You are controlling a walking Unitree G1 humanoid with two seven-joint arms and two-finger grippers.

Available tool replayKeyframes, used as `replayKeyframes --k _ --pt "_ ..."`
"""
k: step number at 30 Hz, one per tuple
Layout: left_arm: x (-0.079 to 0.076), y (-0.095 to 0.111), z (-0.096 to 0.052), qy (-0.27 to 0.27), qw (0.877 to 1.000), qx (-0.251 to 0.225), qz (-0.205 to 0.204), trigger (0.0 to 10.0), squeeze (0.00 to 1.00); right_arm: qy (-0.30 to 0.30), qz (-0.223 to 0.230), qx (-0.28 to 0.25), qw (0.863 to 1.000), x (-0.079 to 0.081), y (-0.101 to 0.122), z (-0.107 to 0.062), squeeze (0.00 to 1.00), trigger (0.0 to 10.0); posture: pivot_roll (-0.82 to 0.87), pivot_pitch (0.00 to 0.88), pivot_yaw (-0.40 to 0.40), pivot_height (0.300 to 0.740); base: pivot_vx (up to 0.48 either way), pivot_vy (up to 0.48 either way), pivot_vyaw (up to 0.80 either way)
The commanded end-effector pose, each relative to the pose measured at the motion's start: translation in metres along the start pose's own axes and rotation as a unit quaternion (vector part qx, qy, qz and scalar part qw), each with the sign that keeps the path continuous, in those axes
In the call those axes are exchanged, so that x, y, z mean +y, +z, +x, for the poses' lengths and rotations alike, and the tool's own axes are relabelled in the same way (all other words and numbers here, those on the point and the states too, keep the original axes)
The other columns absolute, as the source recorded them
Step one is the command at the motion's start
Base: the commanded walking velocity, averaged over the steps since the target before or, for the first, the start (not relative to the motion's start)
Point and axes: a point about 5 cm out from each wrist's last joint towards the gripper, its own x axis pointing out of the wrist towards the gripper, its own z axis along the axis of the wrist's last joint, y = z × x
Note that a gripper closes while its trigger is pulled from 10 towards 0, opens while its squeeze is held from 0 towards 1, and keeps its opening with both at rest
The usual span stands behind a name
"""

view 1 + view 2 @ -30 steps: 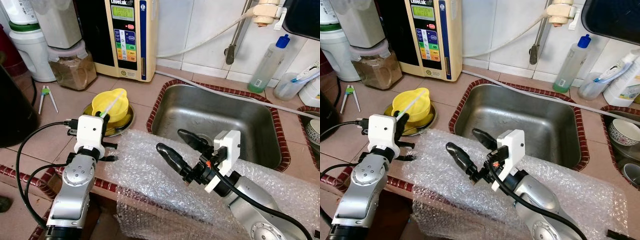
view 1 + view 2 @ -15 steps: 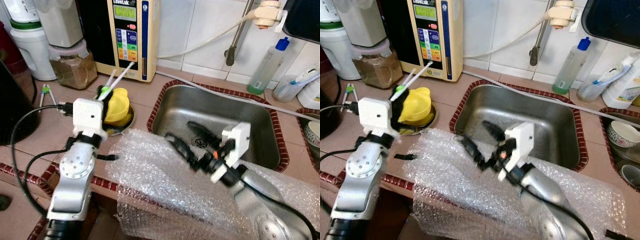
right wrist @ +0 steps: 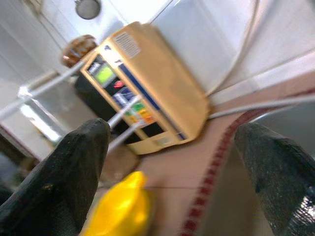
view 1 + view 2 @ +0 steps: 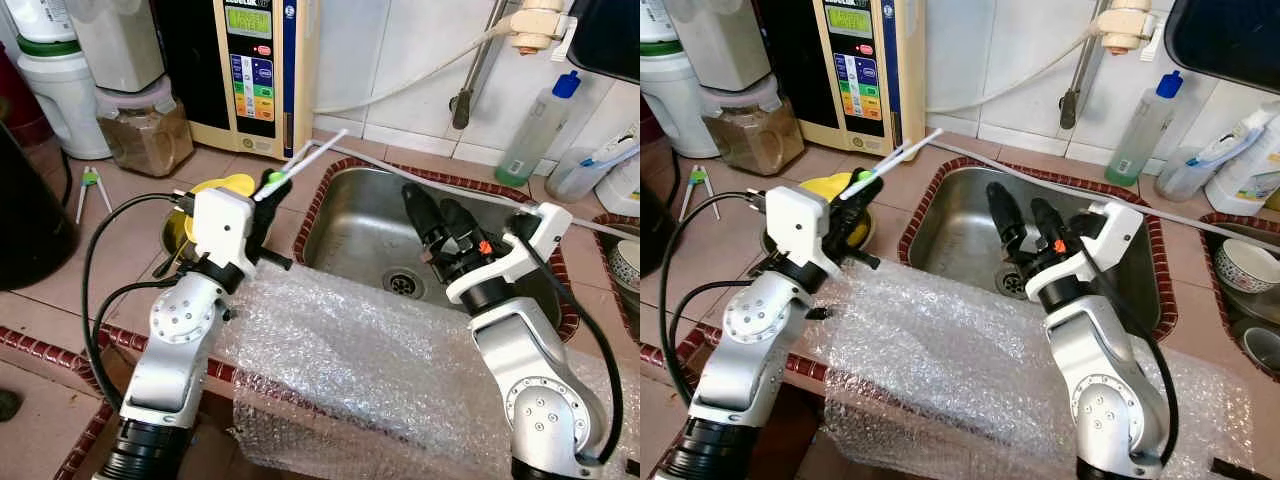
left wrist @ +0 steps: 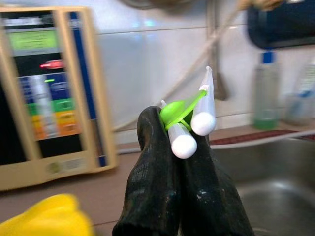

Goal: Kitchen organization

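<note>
The landmark here is the stainless steel sink (image 4: 440, 255), sunk into a tan tiled counter (image 4: 120, 240) and bordered by a dark red patterned rim. The left gripper (image 4: 268, 184) is raised just beside the sink's left rim, its two black fingers pressed together on a pair of white training chopsticks joined by a green clip (image 5: 189, 120); their long white ends slant up and out toward the rim's far-left corner. Behind the left wrist, left of the sink, a yellow plastic juicer (image 4: 835, 190) sits in a shallow metal dish (image 4: 862, 232) on the counter, partly hidden by the arm. The right gripper (image 4: 442, 222) hangs over the sink basin, fingers spread well apart and holding nothing, with free room on all sides above the drain. A sheet of clear bubble wrap (image 4: 370, 370) covers the counter's front edge before the sink and droops over it. Further left of the sink lies what looks like a second green-clipped chopstick pair (image 4: 90, 190), too small to tell for sure.
</note>
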Motion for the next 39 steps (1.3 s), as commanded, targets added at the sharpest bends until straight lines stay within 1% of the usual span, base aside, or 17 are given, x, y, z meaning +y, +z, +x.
replayKeyframes --k 1,5,6,13,18,20,23,24,25,26,27,29,30,31,32,36,39 --pt "-0.008 0.003 0.006 -0.024 1.0 -0.009 0.009 0.0 0.0 0.001 0.021 0.006 1.0 0.001 0.0 0.002 0.0 10.0 0.0 0.044 -0.059 0.74 0.0 0.0 0.0" --pt "-0.019 0.003 0.01 -0.042 0.999 -0.016 0.004 0.0 0.0 0.004 0.037 0.026 0.999 0.006 -0.009 0.007 0.0 10.0 0.0 0.043 -0.058 0.74 0.0 0.0 0.0" --pt "-0.024 0.004 0.011 -0.05 0.999 -0.019 0.0 0.0 0.0 0.01 0.048 0.032 0.998 0.01 -0.013 0.01 0.0 10.0 0.0 0.044 -0.057 0.74 0.0 0.0 0.0" --pt "-0.038 0.002 0.008 -0.069 0.997 -0.021 -0.011 0.0 0.0 0.005 0.07 0.042 0.997 0.012 -0.021 0.021 0.0 10.0 0.0 0.046 -0.057 0.74 0.0 0.0 0.0" --pt "-0.041 0.001 0.007 -0.072 0.997 -0.018 -0.012 0.0 0.0 0.024 0.075 0.052 0.996 0.018 -0.027 0.029 0.0 10.0 0.01 0.046 -0.058 0.74 0.0 0.0 0.0" --pt "-0.041 0.001 0.007 -0.072 0.997 -0.02 -0.011 0.0 0.0 0.026 0.075 0.054 0.995 0.018 -0.027 0.029 0.0 10.0 0.01 0.045 -0.06 0.74 0.0 0.0 0.0" --pt "-0.039 0.003 0.008 -0.07 0.997 -0.022 -0.01 0.0 0.0 0.007 0.082 0.055 0.995 0.011 -0.029 0.026 0.0 10.0 0.01 0.047 -0.057 0.74 0.0 0.0 0.0" --pt "-0.039 0.002 0.008 -0.068 0.997 -0.021 -0.011 0.0 0.0 0.002 0.087 0.055 0.995 0.008 -0.029 0.025 0.0 9.6 0.01 0.048 -0.057 0.74 0.0 0.0 0.0" --pt "-0.039 0.001 0.007 -0.068 0.997 -0.02 -0.012 0.0 0.0 -0.002 0.094 0.054 0.994 0.007 -0.03 0.025 0.0 2.8 0.01 0.047 -0.057 0.74 0.0 0.0 0.0" --pt "-0.039 0.001 0.007 -0.068 0.997 -0.02 -0.012 0.0 0.0 -0.002 0.094 0.054 0.994 0.007 -0.03 0.025 0.0 2.8 0.01 0.047 -0.057 0.74 0.0 0.0 0.0" --pt "-0.041 0.001 0.007 -0.073 0.997 -0.022 -0.013 0.0 0.0 -0.006 0.12 0.044 0.992 0.008 -0.03 0.027 0.0 4.1 0.01 0.048 -0.052 0.74 0.0 0.0 0.0" --pt "-0.042 0.002 0.007 -0.077 0.997 -0.024 -0.013 0.0 0.0 -0.009 0.138 0.037 0.99 0.008 -0.03 0.028 0.0 4.1 0.01 0.048 -0.052 0.74 0.0 0.0 0.0" --pt "-0.042 0.002 0.007 -0.077 0.997 -0.024 -0.013 0.0 0.0 -0.011 0.149 0.034 0.988 0.008 -0.029 0.03 0.0 10.0 0.01 0.048 -0.051 0.74 0.0 0.0 0.0" --pt "-0.043 0.002 0.008 -0.079 0.997 -0.024 -0.013 0.0 0.0 -0.013 0.176 0.025 0.984 0.009 -0.029 0.034 0.0 10.0 0.01 0.048 -0.05 0.74 0.0 0.0 0.0" --pt "-0.043 0.002 0.008 -0.079 0.997 -0.024 -0.013 0.0 0.0 -0.013 0.176 0.025 0.984 0.009 -0.029 0.034 0.0 10.0 0.01 0.048 -0.05 0.74 0.0 0.0 0.0" --pt "-0.043 0.003 0.008 -0.084 0.996 -0.025 -0.012 0.0 0.0 -0.008 0.232 0.01 0.973 0.015 -0.028 0.044 0.0 10.0 0.01 0.051 -0.047 0.74 0.0 0.0 0.0" --pt "-0.044 0.003 0.007 -0.085 0.996 -0.025 -0.012 0.0 0.0 0.0 0.244 0.01 0.97 0.018 -0.028 0.05 0.0 10.0 0.01 0.051 -0.048 0.74 0.0 0.0 0.0"
